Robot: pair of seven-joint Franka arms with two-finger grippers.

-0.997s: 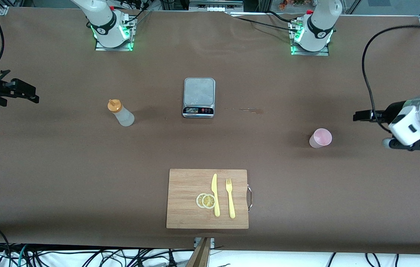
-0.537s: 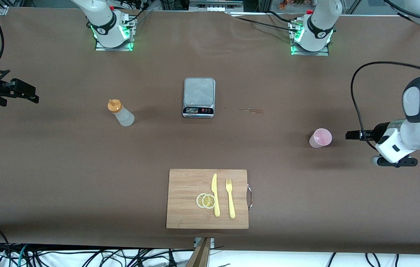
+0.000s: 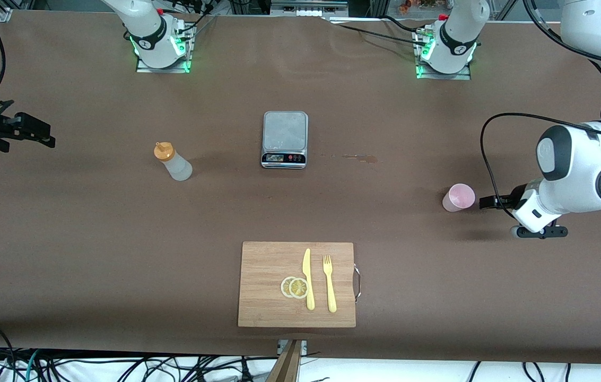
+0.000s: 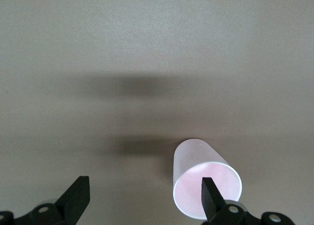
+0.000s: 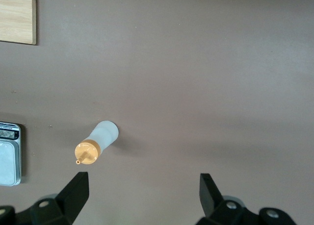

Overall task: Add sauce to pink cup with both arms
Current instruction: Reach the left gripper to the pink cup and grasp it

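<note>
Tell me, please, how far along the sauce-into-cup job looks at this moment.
Nothing is done yet: the sauce bottle stands untouched, and the pink cup looks empty. In hand: the left gripper, open, is beside the cup, not closed on it. The right gripper, open, waits at its end of the table. Left: gripping the cup, fetching the bottle, squeezing.

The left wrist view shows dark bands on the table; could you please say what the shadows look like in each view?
Left wrist view: two soft dark bands on the table above the pale pink plastic cup. Front view: faint shadow beside the cup. Right wrist view: slight shadow beside the whitish squeeze bottle.
</note>
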